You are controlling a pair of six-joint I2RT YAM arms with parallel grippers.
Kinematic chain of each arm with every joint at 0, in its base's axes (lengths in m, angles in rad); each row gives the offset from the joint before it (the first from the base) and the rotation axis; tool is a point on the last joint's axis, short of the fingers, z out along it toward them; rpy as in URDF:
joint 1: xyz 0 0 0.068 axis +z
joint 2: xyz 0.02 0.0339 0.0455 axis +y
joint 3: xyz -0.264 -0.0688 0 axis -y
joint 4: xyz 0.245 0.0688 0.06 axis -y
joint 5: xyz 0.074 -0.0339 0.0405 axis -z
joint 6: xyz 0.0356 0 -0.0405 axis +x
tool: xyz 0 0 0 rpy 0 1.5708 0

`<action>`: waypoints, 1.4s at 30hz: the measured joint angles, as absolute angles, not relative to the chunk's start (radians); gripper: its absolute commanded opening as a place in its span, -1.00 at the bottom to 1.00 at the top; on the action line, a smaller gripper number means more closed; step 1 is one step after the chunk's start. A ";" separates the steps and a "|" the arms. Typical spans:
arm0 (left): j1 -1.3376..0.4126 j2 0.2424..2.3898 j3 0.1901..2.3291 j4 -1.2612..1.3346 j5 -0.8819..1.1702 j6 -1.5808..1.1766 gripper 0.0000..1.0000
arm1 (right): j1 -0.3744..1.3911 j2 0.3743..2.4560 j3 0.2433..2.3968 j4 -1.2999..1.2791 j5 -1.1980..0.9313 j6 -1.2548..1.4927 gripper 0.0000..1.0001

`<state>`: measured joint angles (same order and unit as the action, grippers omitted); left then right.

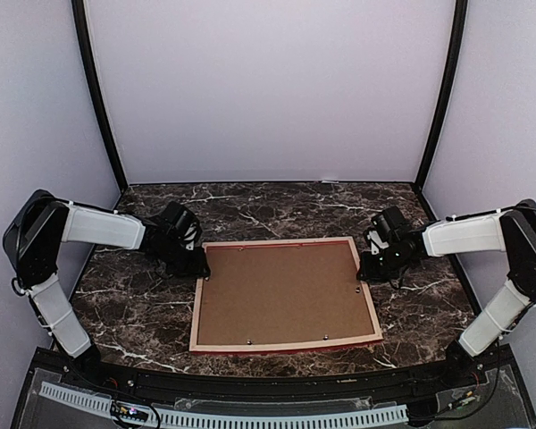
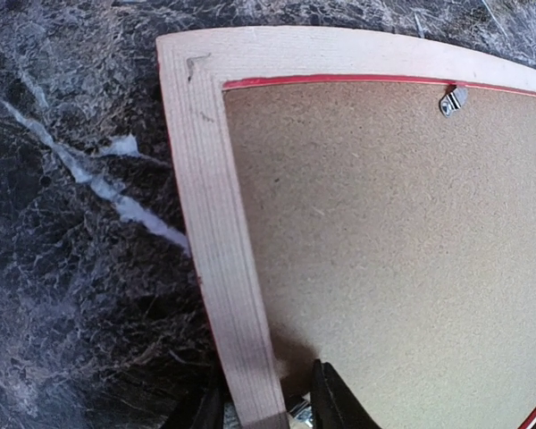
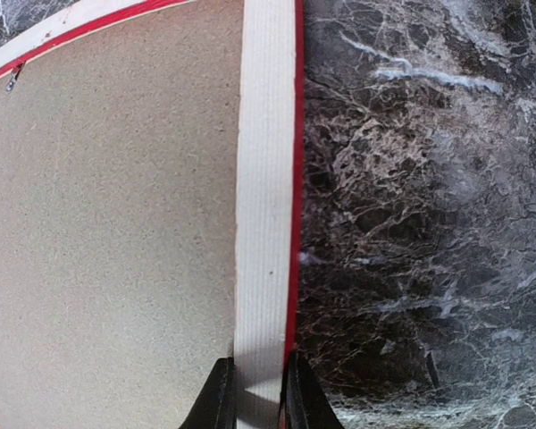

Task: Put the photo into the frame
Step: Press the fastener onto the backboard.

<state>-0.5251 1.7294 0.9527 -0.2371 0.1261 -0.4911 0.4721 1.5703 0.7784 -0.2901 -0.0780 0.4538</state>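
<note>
frame (image 1: 286, 344) lying back-up, backing board (image 1: 281, 295) inside, marble table (image 1: 134, 304)

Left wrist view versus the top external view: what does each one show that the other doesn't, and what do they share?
Only the left wrist: wood grain, one metal clip close up, and the left gripper straddling the frame rail. Only the top: the whole frame lying back up, and the right gripper on the opposite rail. Both: the pale frame back, brown backing board, marble table.
</note>
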 measured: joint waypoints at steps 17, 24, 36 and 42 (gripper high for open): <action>-0.512 1.696 0.925 -0.274 0.187 -0.433 -0.30 | 0.472 1.567 0.765 -0.264 -0.087 0.448 -0.70; -0.496 1.690 0.926 -0.321 0.226 -0.362 -0.22 | 0.472 1.566 0.762 -0.255 -0.093 0.445 -0.74; -0.493 1.691 0.958 -0.438 0.252 -0.247 -0.09 | 0.475 1.576 0.769 -0.250 -0.094 0.447 -1.00; -0.485 1.691 0.965 -0.471 0.251 -0.224 0.01 | 0.479 1.579 0.771 -0.250 -0.096 0.450 -1.00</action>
<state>-0.4854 1.6913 0.9646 -0.4709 0.2512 -0.2245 0.4786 1.5791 0.7712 -0.2501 -0.0956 0.4503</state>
